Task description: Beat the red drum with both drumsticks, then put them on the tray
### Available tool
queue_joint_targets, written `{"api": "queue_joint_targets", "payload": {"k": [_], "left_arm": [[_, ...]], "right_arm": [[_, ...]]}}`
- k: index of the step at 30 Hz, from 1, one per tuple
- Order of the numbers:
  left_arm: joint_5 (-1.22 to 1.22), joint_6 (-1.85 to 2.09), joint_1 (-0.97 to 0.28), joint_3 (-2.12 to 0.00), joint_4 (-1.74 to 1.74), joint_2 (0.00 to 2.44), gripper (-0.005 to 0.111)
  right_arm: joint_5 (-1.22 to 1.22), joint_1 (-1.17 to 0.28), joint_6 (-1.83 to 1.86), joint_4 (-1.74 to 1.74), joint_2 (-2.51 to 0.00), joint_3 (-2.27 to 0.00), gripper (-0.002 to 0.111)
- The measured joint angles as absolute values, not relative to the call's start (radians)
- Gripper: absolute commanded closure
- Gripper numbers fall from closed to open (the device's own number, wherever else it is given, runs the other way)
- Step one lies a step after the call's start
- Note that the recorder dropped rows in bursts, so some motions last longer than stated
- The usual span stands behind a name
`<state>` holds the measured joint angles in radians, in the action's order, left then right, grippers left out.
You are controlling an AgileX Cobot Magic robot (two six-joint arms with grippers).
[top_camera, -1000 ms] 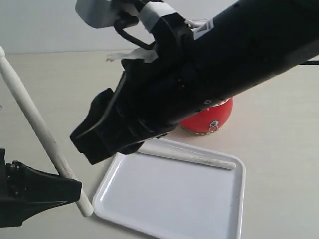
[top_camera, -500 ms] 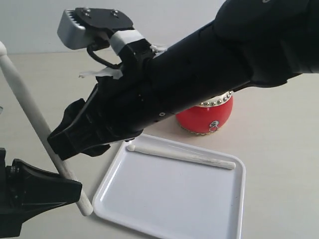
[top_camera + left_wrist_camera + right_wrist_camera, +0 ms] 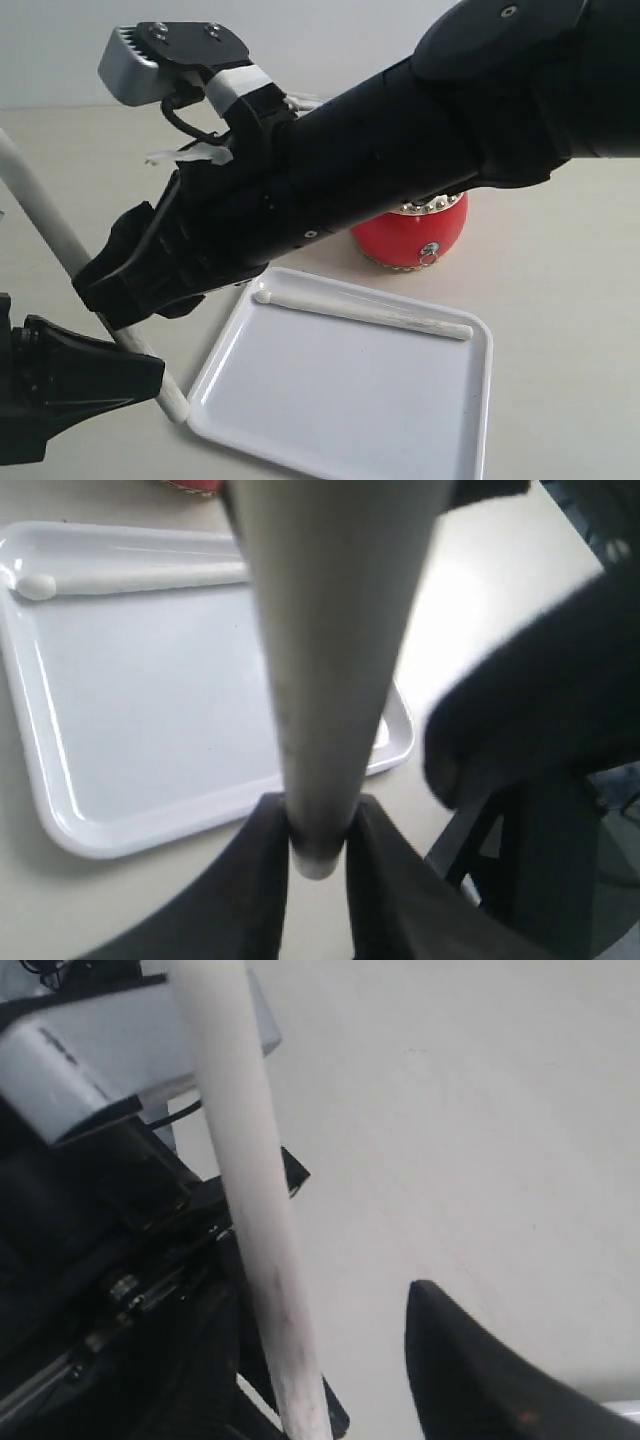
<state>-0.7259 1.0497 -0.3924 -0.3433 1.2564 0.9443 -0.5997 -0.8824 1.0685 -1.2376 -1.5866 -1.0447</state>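
White tray (image 3: 340, 410) is holding one drumstick (image 3: 365, 312) along its far rim.
Left gripper (image 3: 318, 822) is clamping the second drumstick (image 3: 45, 215) near its butt, leaving the shaft free for laying flat; right gripper (image 3: 315, 1310) is straddling it with jaws apart, apparently not touching; red drum (image 3: 415, 235) is sitting just behind the tray.

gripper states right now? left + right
Left gripper: closed on a drumstick.
Right gripper: open, gripping nothing.
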Motion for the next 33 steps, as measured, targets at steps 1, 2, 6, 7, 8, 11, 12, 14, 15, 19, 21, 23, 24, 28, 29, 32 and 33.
{"api": "queue_joint_targets", "payload": {"k": [1,2,6,7,8,11,12,14,15,19,21,23,24,28,29,32,33], "left_arm": [[-0.722,1.017,-0.392,-0.343,1.264,0.944,0.107],[-0.719,0.985,-0.392,-0.343,1.272,0.944,0.107],[-0.701,0.882,-0.392,-0.341,1.407,0.944,0.107],[-0.696,0.878,-0.392,-0.340,1.465,0.944,0.107],[-0.689,0.876,-0.392,-0.338,1.581,0.944,0.107],[-0.639,0.818,-0.392,-0.330,1.704,0.944,0.107],[-0.591,0.756,-0.397,-0.316,1.720,0.944,0.107],[-0.516,0.688,-0.420,-0.306,1.728,0.944,0.107],[-0.502,0.678,-0.429,-0.306,1.729,0.944,0.107],[-0.497,0.814,-0.541,-0.306,1.736,0.944,0.107],[-0.567,0.981,-0.562,-0.306,1.736,0.944,0.107],[-0.678,1.091,-0.564,-0.306,1.736,0.944,0.107],[-0.707,1.111,-0.564,-0.306,1.736,0.944,0.107],[-0.824,1.141,-0.564,-0.306,1.716,0.944,0.107],[-0.838,1.143,-0.564,-0.306,1.702,0.944,0.107],[-0.873,1.148,-0.564,-0.306,1.635,0.944,0.107],[-0.881,1.148,-0.564,-0.306,1.616,0.944,0.107]], "right_arm": [[-0.602,-0.882,1.060,-1.222,-1.585,-1.045,0.059],[-0.599,-0.882,1.047,-1.194,-1.579,-1.045,0.059],[-0.540,-0.882,0.863,-0.973,-1.500,-1.043,0.060],[-0.514,-0.882,0.779,-0.876,-1.463,-1.043,0.060],[-0.469,-0.882,0.573,-0.673,-1.385,-1.043,0.060],[-0.452,-0.856,0.134,-0.202,-1.199,-1.043,0.060],[-0.492,-0.839,-0.038,-0.025,-1.124,-1.045,0.060],[-0.585,-0.825,-0.151,0.112,-1.057,-1.045,0.060],[-0.609,-0.823,-0.166,0.130,-1.046,-1.045,0.060],[-0.661,-0.823,-0.036,-0.080,-1.089,-1.033,0.060],[-0.682,-0.823,0.210,-0.321,-1.169,-1.031,0.060],[-0.711,-0.823,0.438,-0.539,-1.260,-1.029,0.060],[-0.718,-0.823,0.493,-0.589,-1.282,-1.029,0.060],[-0.744,-0.823,0.717,-0.790,-1.364,-1.029,0.060],[-0.751,-0.823,0.758,-0.824,-1.374,-1.029,0.060],[-0.782,-0.823,0.854,-0.925,-1.400,-1.029,0.060],[-0.788,-0.823,0.870,-0.940,-1.403,-1.029,0.060]]}}
